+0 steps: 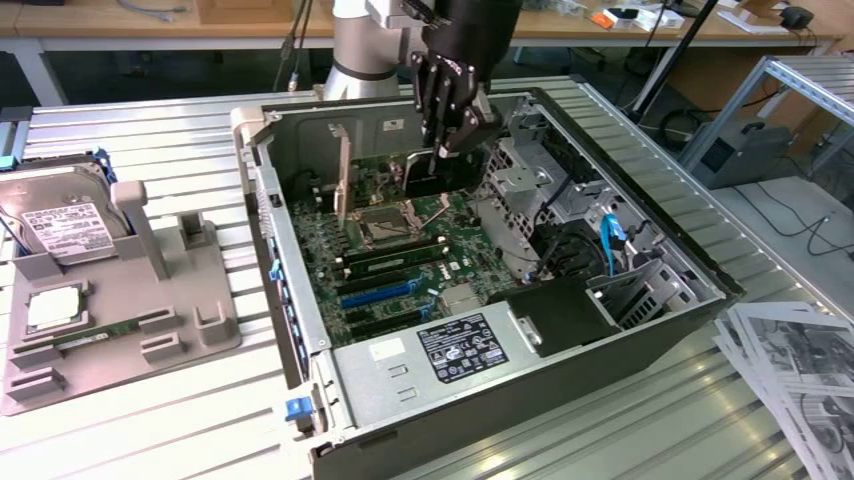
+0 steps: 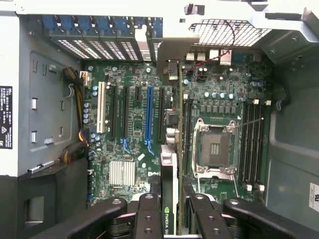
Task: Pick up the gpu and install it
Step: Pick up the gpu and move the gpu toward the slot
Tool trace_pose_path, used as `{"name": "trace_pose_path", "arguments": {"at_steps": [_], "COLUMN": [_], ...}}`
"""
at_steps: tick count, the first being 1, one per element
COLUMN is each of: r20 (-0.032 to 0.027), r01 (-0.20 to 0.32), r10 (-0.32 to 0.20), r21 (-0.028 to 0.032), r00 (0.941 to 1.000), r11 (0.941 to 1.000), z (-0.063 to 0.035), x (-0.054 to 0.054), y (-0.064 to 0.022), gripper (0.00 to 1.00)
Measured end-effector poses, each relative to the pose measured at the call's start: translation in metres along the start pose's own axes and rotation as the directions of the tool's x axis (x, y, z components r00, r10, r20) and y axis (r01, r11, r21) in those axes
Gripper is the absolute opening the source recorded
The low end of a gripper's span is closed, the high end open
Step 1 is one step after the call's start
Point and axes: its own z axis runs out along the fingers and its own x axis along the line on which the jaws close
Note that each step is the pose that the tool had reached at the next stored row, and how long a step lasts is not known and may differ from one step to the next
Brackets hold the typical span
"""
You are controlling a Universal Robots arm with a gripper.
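The gpu [image 1: 434, 178] is a dark card hanging on edge inside the open computer case [image 1: 627, 350], with its silver bracket [image 1: 343, 165] toward the rear wall. My gripper [image 1: 447, 135] reaches down from above and is shut on the card's top edge. In the wrist view the gpu [image 2: 169, 184] runs edge-on away from the gripper [image 2: 172, 211], a green logo label showing between the black fingers [image 2: 148, 216]. The card hovers over the motherboard between the blue slot [image 2: 148, 117] and the CPU socket [image 2: 214, 147]. Whether its lower edge touches a slot is hidden.
A grey parts holder [image 1: 120, 300] on the exterior view's left carries a hard drive [image 1: 60, 225], a CPU chip [image 1: 54, 305] and a memory stick [image 1: 80, 340]. The drive cage [image 1: 534, 190] and power supply [image 1: 461, 350] crowd the case. Printed sheets [image 1: 801, 370] lie at the right.
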Motion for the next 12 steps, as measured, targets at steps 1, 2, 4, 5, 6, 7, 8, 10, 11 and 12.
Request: {"name": "trace_pose_path", "arguments": {"at_steps": [1, 2, 4, 5, 6, 7, 8, 10, 11, 12], "r20": [0.0, 0.0001, -0.0002, -0.0002, -0.0002, 0.0001, 0.0, 0.0, 0.0, 0.0], "r01": [0.0, 0.0, 0.0, 0.0, 0.0, 0.0, 0.0, 0.0, 0.0, 0.0], "r10": [0.0, 0.0, 0.0, 0.0, 0.0, 0.0, 0.0, 0.0, 0.0, 0.0], "r21": [0.0, 0.0, -0.0001, -0.0001, -0.0001, 0.0001, 0.0, 0.0, 0.0, 0.0], "r00": [1.0, 1.0, 1.0, 1.0, 1.0, 1.0, 1.0, 1.0, 1.0, 1.0], "r11": [1.0, 1.0, 1.0, 1.0, 1.0, 1.0, 1.0, 1.0, 1.0, 1.0], "z": [0.0009, 0.0019, 0.0026, 0.0027, 0.0027, 0.0035, 0.0061, 0.0114, 0.014, 0.0161], "x": [0.001, 0.002, 0.002, 0.002, 0.002, 0.002, 0.002, 0.002, 0.002, 0.002], "y": [0.0, 0.0, 0.0001, 0.0001, 0.0, 0.0, -0.0001, -0.0003, -0.0003, -0.0004], "gripper": [0.27, 0.27, 0.27, 0.27, 0.27, 0.27, 0.27, 0.27, 0.27, 0.27]}}
